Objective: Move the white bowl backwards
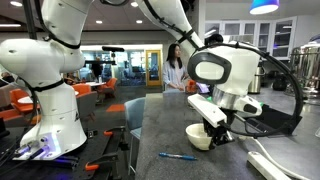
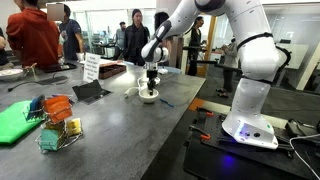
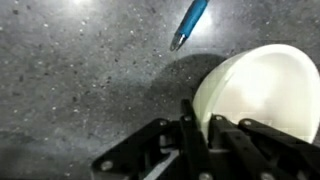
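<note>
The white bowl [image 1: 201,137] sits on the dark grey counter, seen in both exterior views [image 2: 149,96]. In the wrist view it fills the right side [image 3: 265,90]. My gripper [image 1: 213,124] reaches down onto the bowl's rim [image 2: 151,86]. In the wrist view the two fingers [image 3: 200,125] are closed on the bowl's rim, one finger outside and one inside the wall. The bowl appears to rest on or just above the counter.
A blue pen [image 3: 189,24] lies on the counter near the bowl, also in an exterior view [image 1: 178,156]. A white power strip [image 1: 268,169] lies at the counter's edge. A wire basket [image 2: 58,130], a green pad [image 2: 15,120] and a tablet [image 2: 90,91] stand further along.
</note>
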You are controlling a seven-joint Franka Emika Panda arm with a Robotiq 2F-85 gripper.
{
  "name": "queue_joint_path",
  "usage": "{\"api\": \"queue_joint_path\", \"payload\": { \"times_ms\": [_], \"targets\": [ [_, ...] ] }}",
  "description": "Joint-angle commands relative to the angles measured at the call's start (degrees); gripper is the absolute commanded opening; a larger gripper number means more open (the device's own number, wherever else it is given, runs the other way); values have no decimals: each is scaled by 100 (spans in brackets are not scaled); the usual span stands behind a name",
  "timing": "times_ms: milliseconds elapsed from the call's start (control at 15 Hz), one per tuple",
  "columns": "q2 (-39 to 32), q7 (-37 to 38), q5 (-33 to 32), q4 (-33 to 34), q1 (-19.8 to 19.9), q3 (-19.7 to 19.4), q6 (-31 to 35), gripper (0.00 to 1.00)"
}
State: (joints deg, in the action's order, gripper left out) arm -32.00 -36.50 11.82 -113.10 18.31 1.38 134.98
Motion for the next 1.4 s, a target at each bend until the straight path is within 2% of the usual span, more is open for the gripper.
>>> {"api": "queue_joint_path", "payload": {
  "times_ms": [0, 67, 133, 200, 400, 733, 800, 1000, 1200, 1333],
  "targets": [
    [-240, 141, 126, 347, 120, 81, -195, 3],
    [-259, 156, 155, 395, 142, 91, -225, 3],
    [-242, 153, 192, 408, 166, 108, -205, 36],
    [-206, 170, 213, 407, 182, 118, -221, 37],
    [-32, 319, 143, 365, 130, 40, -251, 58],
    [723, 909, 126, 98, -15, -89, -471, 96],
    [894, 1105, 113, 27, -84, -132, -468, 99],
    [1367, 2497, -423, -191, -611, -458, -316, 100],
    [1677, 3867, -1189, -241, -1073, -721, -650, 100],
    [1827, 4437, -1496, -234, -1237, -789, -937, 100]
  ]
}}
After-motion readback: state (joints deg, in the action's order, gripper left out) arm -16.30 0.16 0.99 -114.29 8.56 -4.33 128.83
